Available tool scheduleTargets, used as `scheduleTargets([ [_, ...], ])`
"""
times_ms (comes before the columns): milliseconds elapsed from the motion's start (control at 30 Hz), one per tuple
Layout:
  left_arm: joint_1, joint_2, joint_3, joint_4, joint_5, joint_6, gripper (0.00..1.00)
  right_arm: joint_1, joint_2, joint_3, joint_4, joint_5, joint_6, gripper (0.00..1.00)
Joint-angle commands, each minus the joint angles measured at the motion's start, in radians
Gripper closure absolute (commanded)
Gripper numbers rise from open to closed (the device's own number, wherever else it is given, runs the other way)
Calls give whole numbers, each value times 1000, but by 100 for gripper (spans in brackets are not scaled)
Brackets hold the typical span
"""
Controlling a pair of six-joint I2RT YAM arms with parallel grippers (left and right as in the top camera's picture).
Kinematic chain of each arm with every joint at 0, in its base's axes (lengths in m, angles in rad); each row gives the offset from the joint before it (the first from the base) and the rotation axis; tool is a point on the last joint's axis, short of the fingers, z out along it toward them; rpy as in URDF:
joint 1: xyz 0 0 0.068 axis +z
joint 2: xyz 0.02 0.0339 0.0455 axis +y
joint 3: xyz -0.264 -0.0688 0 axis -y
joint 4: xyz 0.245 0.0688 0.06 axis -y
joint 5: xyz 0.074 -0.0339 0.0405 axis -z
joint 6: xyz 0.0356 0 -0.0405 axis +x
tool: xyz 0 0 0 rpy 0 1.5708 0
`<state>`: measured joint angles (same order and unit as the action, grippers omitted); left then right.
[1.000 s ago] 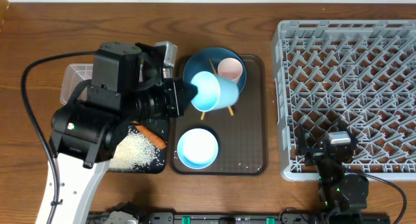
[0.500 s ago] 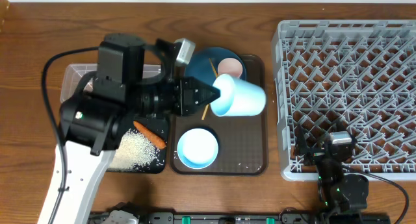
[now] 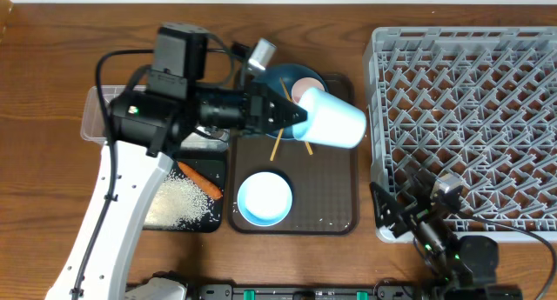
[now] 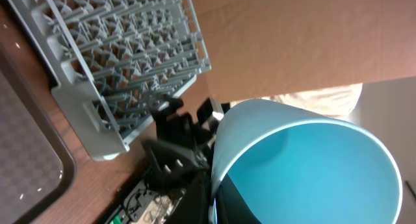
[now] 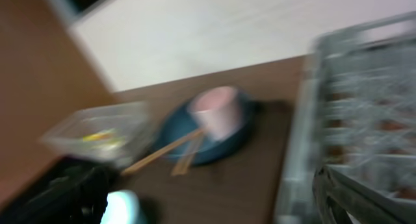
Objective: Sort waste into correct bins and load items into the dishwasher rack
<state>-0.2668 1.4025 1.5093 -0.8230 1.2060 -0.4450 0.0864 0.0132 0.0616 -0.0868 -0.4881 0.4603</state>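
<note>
Found light-blue cup [image 3: 335,124] clamped in left gripper [image 3: 298,122], aloft near centre, short of dishwasher rack [image 3: 461,117] at 3 o'clock. Noted right gripper [image 3: 402,201] at 5 o'clock, jaws apart, empty. Found no item racked; judged bowl [image 3: 265,197], plate [image 3: 277,76], pink cup [image 3: 305,91] left to load.

left arm [image 3: 104,222]: white lower link at 8 o'clock in overhead, black boxy joint housings [image 3: 148,117] above it, tiny green LED [image 3: 135,110] on one. thin black cable [image 3: 111,61] loops off at 10 o'clock. grey camera block [image 3: 261,52] by the wrist, left gripper [image 3: 296,120] black and tapered. right arm [image 3: 452,252] at 5 o'clock: all black, grey cap [image 3: 450,183], green status lights [image 3: 429,244], second black cable [image 3: 513,236] running off toward 3 o'clock
</note>
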Motion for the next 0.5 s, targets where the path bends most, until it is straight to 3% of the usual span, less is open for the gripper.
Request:
scheduleTargets([
  [0, 48, -5, 13, 5, 45, 14, 94, 6, 0, 163, -26, -216, 181, 1],
  [100, 83, -5, 13, -7, 60, 15, 94, 6, 38, 309, -127, -239, 184, 1],
  [267, 110, -5, 13, -10, 101, 29, 94, 6, 270, 535, -372, -405, 155, 1],
  [400, 109, -5, 13, -10, 124, 33, 94, 6, 496, 617, -353, -698, 117, 1],
  [467, 109, -5, 13, -10, 164, 34, 94, 6, 624, 638, -256, -895, 114, 1],
])
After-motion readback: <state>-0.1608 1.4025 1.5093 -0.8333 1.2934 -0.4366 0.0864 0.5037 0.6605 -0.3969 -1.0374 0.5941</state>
